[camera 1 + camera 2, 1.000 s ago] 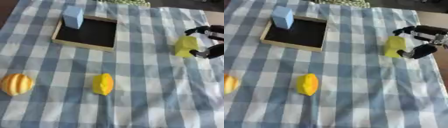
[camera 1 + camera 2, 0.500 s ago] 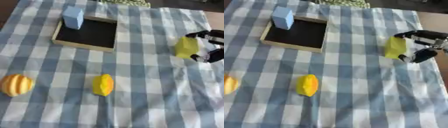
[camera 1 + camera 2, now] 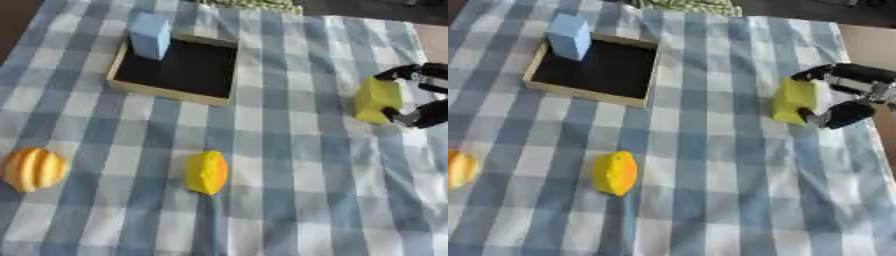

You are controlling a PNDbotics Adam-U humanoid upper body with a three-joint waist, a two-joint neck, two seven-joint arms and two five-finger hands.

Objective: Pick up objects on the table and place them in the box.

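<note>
A yellow block (image 3: 794, 100) stands on the checked cloth at the right, and my right hand (image 3: 852, 95) is curled round it, fingers above and thumb below. The shallow wooden box (image 3: 166, 90) with a black floor lies at the upper left; a light blue block (image 3: 150, 35) stands upright in its far left corner. A yellow lemon-like fruit (image 3: 206, 172) lies at the lower middle. An orange ribbed toy croissant (image 3: 33, 169) sits at the lower left. My left hand is not in view.
The blue-and-white checked cloth (image 3: 289, 200) covers the table, wrinkled at the right side. Something green (image 3: 689, 6) lies past the far edge, and bare tabletop (image 3: 868, 45) shows at the upper right.
The fingers and thumb of my right hand have drawn in closer round the yellow block. The other objects have not moved.
</note>
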